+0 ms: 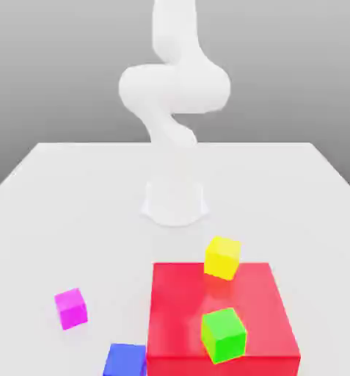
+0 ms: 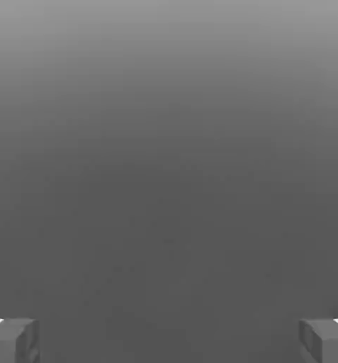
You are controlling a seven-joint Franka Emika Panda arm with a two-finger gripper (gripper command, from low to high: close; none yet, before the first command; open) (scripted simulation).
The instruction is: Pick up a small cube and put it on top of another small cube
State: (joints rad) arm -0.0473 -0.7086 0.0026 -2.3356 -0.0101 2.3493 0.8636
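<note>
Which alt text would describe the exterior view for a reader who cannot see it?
Yellow and green cubes on a large red block, with small magenta and blue cubes to its left; behind them stands a white robot arm on a pale table.

It was a simulated robot test space: a white arm [image 1: 174, 88] stood on a plain pale tabletop [image 1: 75, 220], with brightly coloured blocks [image 1: 221, 308] in front of the arm.
</note>
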